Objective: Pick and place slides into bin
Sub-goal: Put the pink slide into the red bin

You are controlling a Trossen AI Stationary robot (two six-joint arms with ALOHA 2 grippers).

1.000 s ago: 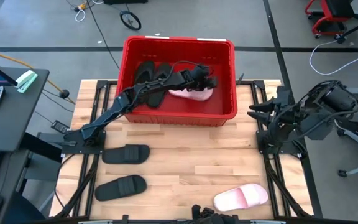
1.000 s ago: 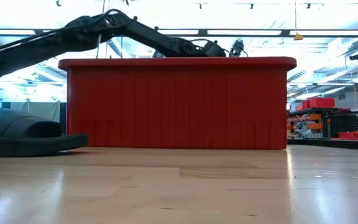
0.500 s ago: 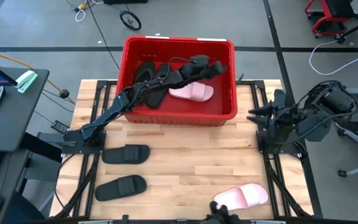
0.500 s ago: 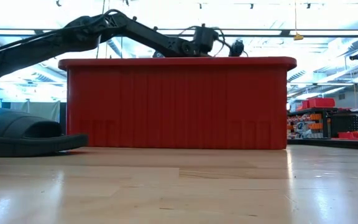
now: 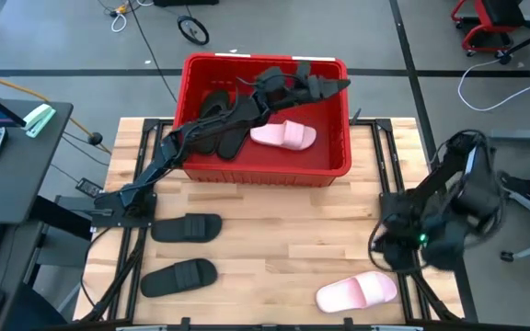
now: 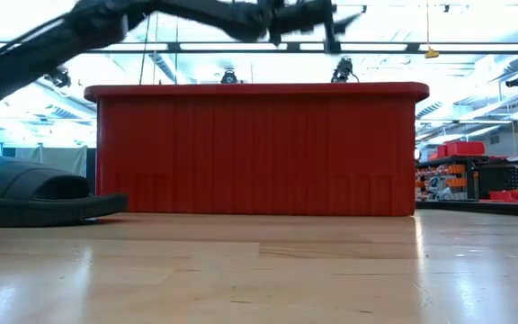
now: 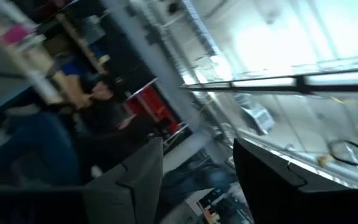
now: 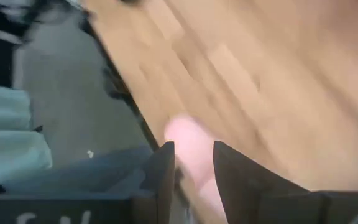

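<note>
Left gripper above red bin, fingers spread, empty. Bin holds pink slide and flip-flops. Your right gripper hangs near second pink slide at table's front edge, jaws part open, nothing held. Black slides wait on table's left side. Risk: descend off-centre and you could nudge the slide off the table.

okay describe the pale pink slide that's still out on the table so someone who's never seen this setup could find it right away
Start at the large red slotted plastic bin at the far edge of the wooden table. Go to the opposite, near edge, on the right arm's side: the pale pink wide-strap slide lies there alone. The other two slides on the tabletop are black and lie on the left side; its pink twin is inside the bin.
</note>
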